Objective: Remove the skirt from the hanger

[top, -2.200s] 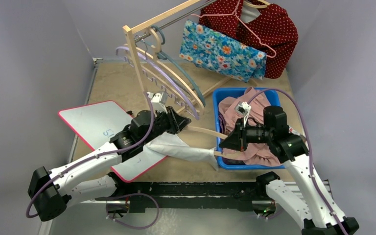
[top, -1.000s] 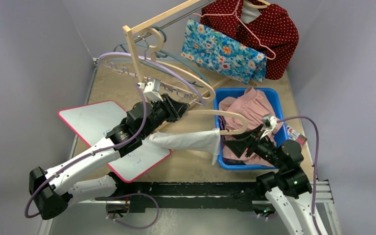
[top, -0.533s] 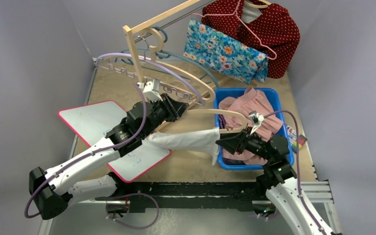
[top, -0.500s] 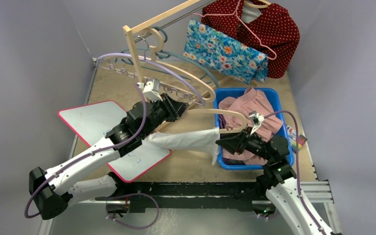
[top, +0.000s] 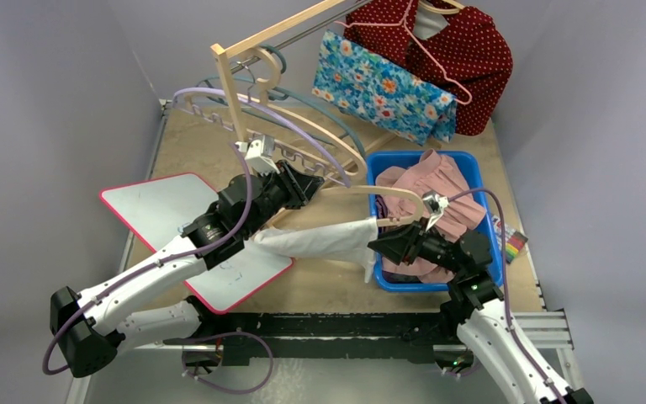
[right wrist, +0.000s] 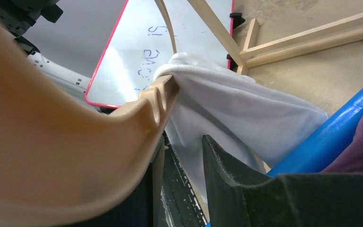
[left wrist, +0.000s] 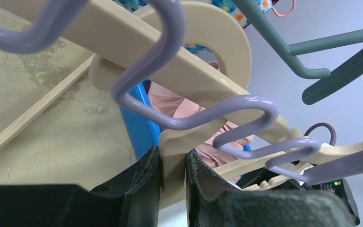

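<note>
Between bin (top: 425, 286) and whiteboard (top: 160, 210), skirt (top: 320, 242) lengthwise left-to-right on hanger (top: 362, 194); left gripper (top: 309, 181) clenched on hanger, right gripper (top: 376, 244) state unclear.

skirt (top: 320, 241) blocks gap between whiteboard (top: 156, 210), blue bin (top: 395, 156)

The table (top: 187, 145) has a tan, scuffed top. A whiteboard (top: 156, 210) with a red edge lies flat at the left, with handwriting visible on its face. A blue bin (top: 420, 284) stands at the right and holds pink cloth. The wooden rack (top: 231, 93) stands at the rear. A small multicoloured pack (top: 513, 246) lies near the right edge, just beside the bin. The white skirt (top: 320, 240) spans whiteboard corner to bin; contact with the top cannot be determined.
</note>
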Available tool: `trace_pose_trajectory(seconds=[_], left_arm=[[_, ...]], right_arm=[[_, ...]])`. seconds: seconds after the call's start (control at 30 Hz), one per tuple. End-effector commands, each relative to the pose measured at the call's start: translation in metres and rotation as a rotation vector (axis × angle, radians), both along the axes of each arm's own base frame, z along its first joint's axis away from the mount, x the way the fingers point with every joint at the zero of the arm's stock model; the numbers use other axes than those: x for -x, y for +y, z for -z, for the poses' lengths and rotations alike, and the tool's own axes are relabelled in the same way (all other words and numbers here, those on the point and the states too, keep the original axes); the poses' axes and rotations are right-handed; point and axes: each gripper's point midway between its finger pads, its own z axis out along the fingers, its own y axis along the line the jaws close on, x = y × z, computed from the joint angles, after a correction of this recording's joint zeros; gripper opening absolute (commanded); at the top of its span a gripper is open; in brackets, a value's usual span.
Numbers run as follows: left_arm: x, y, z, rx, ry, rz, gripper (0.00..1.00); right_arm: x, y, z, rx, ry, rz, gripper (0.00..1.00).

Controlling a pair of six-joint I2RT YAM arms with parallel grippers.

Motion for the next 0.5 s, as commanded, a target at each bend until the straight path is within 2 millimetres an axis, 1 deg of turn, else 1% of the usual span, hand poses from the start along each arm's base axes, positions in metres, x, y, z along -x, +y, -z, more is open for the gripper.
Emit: trace_pose_trajectory(seconds=[0.0, 0.07, 0.1, 0.17, 0.27, 0.33, 0.47], left_arm=[[-0.001, 0.002, -0.056, 0.144, -0.092, -0.014, 0.0], [-0.001, 0.003, -0.056, 0.144, -0.094, -0.018, 0.0], [-0.001, 0.003, -0.057, 0.142, -0.096, -0.019, 0.0], [-0.001, 0.006, -0.057, 0.127, -0.102, -0.027, 0.0], [-0.002, 0.015, -0.058, 0.111, -0.109, -0.061, 0.0], [-0.002, 0.021, -0.06, 0.111, -0.115, -0.083, 0.0], [-0.002, 0.033, -0.059, 0.089, -0.127, -0.124, 0.0]], right_arm=[[0.002, 0.004, -0.01, -0.034, -0.064, -0.035, 0.36], [0.001, 0.005, -0.013, -0.044, -0.077, -0.045, 0.3], [0.001, 0.006, -0.015, -0.047, -0.082, -0.052, 0.24], [-0.002, 0.007, -0.017, -0.043, -0.071, -0.054, 0.0], [-0.01, 0.005, -0.02, -0.008, -0.054, -0.014, 0.0], [-0.015, 0.001, -0.027, 0.023, -0.061, 0.029, 0.0], [-0.025, -0.018, -0.039, 0.08, -0.058, 0.188, 0.0]])
